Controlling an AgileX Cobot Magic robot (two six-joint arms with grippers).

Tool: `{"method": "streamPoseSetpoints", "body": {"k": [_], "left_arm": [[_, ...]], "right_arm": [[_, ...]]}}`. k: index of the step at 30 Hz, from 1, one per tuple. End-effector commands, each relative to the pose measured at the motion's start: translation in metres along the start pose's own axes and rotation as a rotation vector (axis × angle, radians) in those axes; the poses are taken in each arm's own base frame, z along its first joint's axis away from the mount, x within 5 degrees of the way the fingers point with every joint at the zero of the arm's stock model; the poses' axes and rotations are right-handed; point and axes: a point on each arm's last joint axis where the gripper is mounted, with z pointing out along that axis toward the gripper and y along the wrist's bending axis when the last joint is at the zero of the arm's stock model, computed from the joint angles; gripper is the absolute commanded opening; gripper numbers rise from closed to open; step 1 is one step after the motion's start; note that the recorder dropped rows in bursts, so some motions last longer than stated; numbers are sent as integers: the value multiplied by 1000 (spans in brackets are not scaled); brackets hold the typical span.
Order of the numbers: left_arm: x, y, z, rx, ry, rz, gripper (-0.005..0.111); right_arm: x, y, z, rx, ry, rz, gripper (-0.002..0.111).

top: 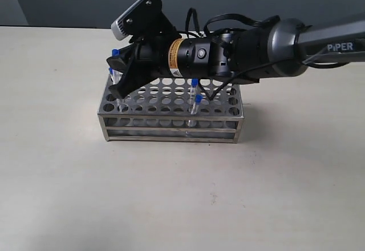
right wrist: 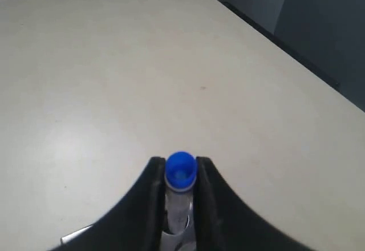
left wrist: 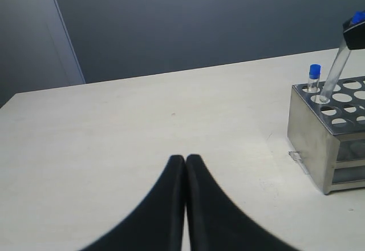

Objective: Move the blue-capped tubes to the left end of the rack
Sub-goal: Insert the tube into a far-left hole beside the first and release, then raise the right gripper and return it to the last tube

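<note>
Pinching a tilted blue-capped tube (left wrist: 336, 68) — the right gripper (right wrist: 179, 165) hangs over the rack (top: 171, 122).

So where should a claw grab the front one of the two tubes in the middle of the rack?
Grip the front tube just under its blue cap, coming down from above. Only that top part sticks out of the rack; the rest sits in a hole. It leans slightly, and another tube stands close behind.

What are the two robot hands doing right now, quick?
Left gripper: closed, holding nothing.
Right gripper: closed on a blue-capped tube.
</note>
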Motion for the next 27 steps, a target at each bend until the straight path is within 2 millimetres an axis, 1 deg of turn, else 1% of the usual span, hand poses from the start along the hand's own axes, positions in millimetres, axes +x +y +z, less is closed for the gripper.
{"method": "streamPoseSetpoints", "body": {"k": [1,5,8,11,16,19,23,25,27], "left_arm": [[-2,-1,-1,11,-12,1,1],[-2,-1,-1,11,-12,1,1],[-2,-1,-1,11,-12,1,1],[-2,-1,-1,11,-12,1,1],[-2,-1,-1,11,-12,1,1],[-2,-1,-1,11,-12,1,1],[-2,-1,-1,11,-12,1,1],[-2,-1,-1,11,-12,1,1],[-2,-1,-1,11,-12,1,1]], "right_arm": [[-2,-1,7,-17,6,-15,0],[0,-5,13,-2,25,-3,0],[9,-7,21,1,51,9,0],[17,-6,26,-10,67,12,1],[17,-6,26,-7,69,12,30],[17,-6,26,-5,71,16,31],[11,-7,22,-2,57,23,31],[1,-9,16,22,50,30,31],[-16,-13,3,85,46,45,31]]}}
